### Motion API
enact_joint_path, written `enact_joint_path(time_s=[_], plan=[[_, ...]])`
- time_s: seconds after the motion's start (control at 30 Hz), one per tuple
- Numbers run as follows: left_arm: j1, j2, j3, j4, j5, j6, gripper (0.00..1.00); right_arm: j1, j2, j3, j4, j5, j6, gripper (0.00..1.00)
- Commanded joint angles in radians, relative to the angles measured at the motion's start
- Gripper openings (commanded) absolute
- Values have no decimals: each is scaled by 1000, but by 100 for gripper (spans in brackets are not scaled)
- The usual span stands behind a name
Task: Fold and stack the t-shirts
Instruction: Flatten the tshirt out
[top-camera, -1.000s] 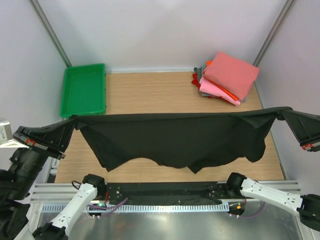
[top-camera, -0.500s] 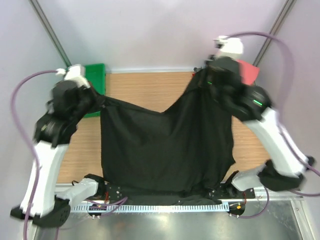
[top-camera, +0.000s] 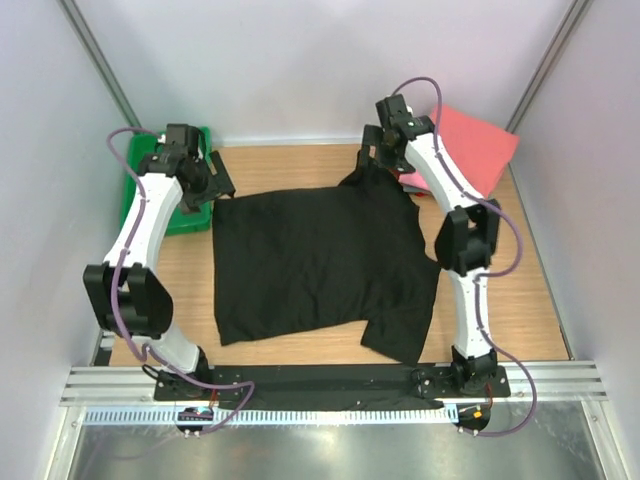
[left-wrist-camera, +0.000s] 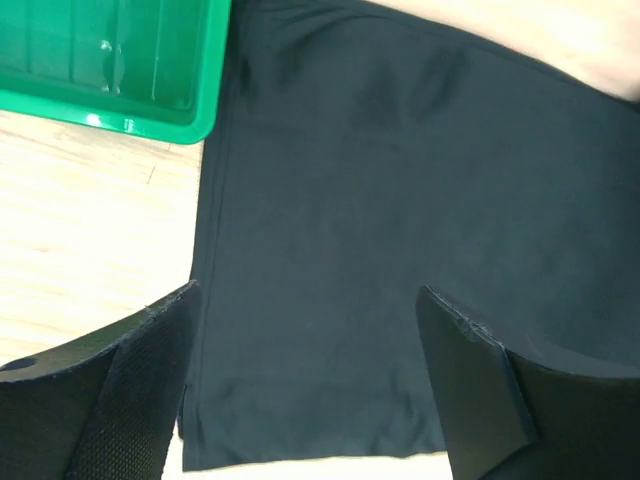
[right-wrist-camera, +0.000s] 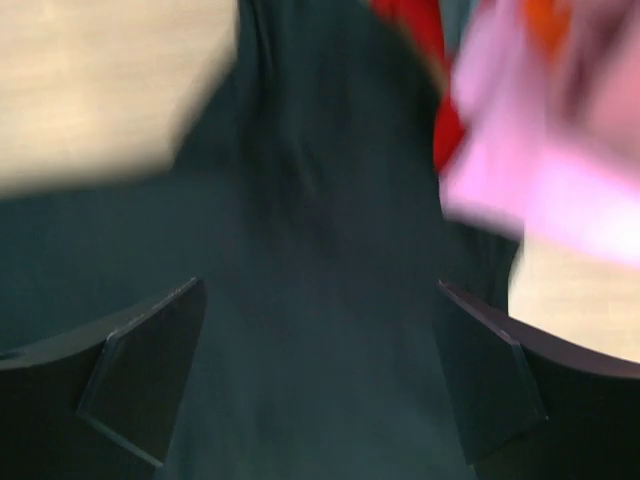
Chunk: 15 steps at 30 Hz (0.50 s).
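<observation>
Starting nearest the bases: find the black t-shirt (top-camera: 320, 260) spread across the table (top-camera: 530, 270), mostly flat, near edge ragged and dipping lower on the right, where a flap juts toward the right arm's base. Judging the step as laying-out ahead of the first fold. To do it well: square that near right flap and draw out the slack first, so edges meet cleanly. Then take matching spots on the two sides, lift both together and keep the cloth low so it does not drag. Moving up to the far edge: note the left gripper (top-camera: 215, 185) over the shirt's far left corner, just beside the green tray (top-camera: 135, 200). In the left wrist view, see both fingers (left-wrist-camera: 110, 390) spread wide, nothing pinched, only flat black cloth between and below. Cannot tell whether the tips touch it. On the other side, note the right gripper (top-camera: 368, 165) at the far right corner, where the cloth rises in a small peak. The right wrist view is blurred, yet shows the jaws wide apart and holding nothing, dark cloth beneath. Contact not readable. Farthest back on the right: the stack of folded t-shirts (top-camera: 480, 145), salmon-pink on top, pink and red edges showing, shirt corner close against it. Worth easing that corner clear before folding, lest the pile shift.
</observation>
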Motion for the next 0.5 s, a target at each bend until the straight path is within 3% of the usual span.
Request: enact_joint_path(time_s=[0.0, 0.23, 0.33, 0.47], plan=[[-3, -178, 39, 11, 23, 12, 89, 35, -345, -211, 157, -56, 14, 100], [-26, -362, -201, 70, 114, 4, 88, 61, -580, -528, 206, -86, 35, 100], [-61, -433, -415, 144, 155, -31, 86, 61, -696, -772, 310, -90, 84, 100], [-167, -473, -575, 260, 171, -112, 82, 61, -769, -1097, 456, -153, 140, 100]])
